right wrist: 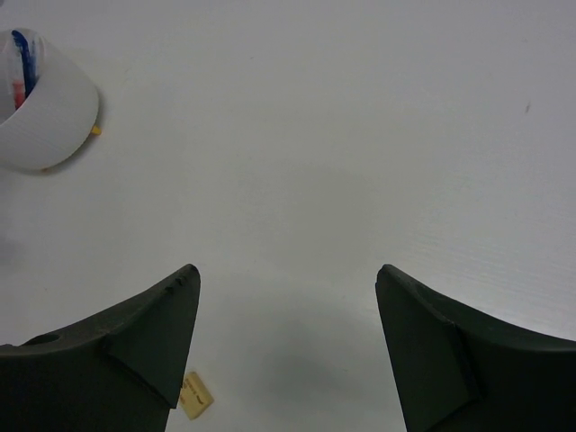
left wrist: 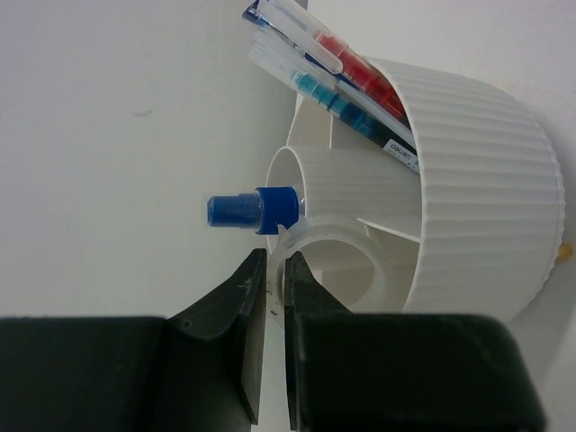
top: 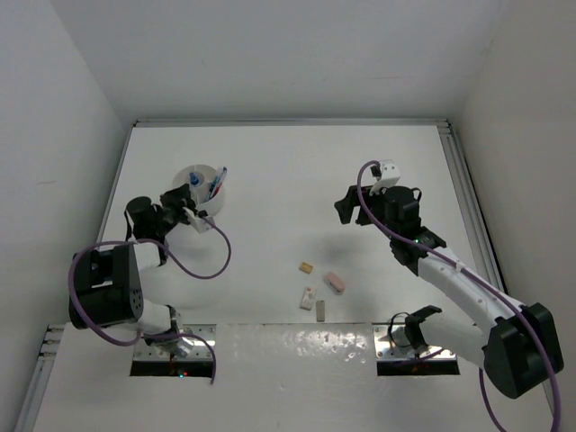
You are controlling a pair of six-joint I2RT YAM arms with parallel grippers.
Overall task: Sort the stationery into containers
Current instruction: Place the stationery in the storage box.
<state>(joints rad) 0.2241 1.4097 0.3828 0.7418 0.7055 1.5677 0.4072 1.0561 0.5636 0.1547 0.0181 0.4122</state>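
The round white tub (top: 203, 176) stands at the far left; its ribbed wall (left wrist: 486, 180) is right of centre in the left wrist view. Blue and red pens (left wrist: 342, 81) and a small blue-capped bottle (left wrist: 252, 210) stand in its compartments. My left gripper (left wrist: 277, 265) is shut on the rim of the clear tape ring (left wrist: 301, 236), held at the tub's opening; it also shows in the top view (top: 187, 200). My right gripper (top: 351, 205) is open and empty above bare table. A tan block (top: 306, 267), a pink eraser (top: 335, 283) and a white eraser (top: 309, 298) lie mid-table.
A small grey-white piece (top: 320, 308) lies beside the white eraser. The right wrist view shows the tan block (right wrist: 195, 394) by my left finger and the tub (right wrist: 45, 117) far left. White walls enclose the table.
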